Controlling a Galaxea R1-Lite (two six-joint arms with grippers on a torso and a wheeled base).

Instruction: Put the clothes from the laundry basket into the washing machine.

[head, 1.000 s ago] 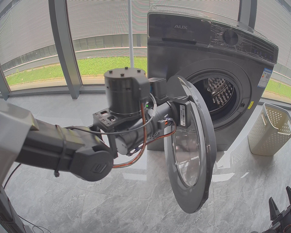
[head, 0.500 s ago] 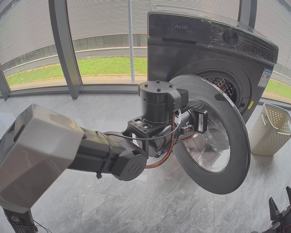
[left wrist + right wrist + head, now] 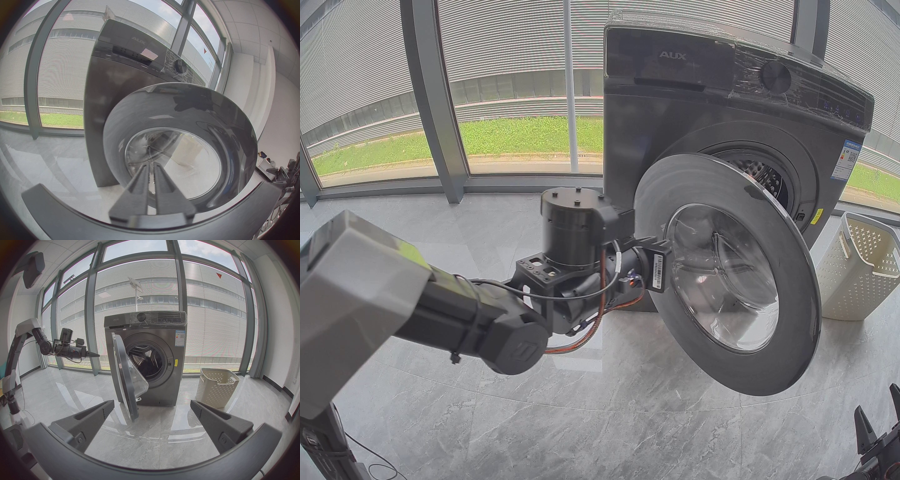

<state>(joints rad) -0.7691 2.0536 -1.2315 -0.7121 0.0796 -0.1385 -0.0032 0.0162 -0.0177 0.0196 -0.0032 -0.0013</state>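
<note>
Your right gripper point(image 3: 151, 402) hangs low, spread and empty. Your left gripper point(image 3: 151, 164), pinched together on nothing, points at the half-open round dark-grey glass door point(image 3: 731, 275), just short of it. Beyond, right of the grey washing machine point(image 3: 650, 125), the cream perforated plastic laundry basket point(image 3: 844, 287) stands upright, nearer your right arm; its contents are hidden.

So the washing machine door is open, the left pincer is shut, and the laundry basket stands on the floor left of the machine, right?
Not quite: the laundry basket stands on the floor to the right of the washing machine, as the head view shows. The door is open and the left pincer is shut, as you said.
</note>
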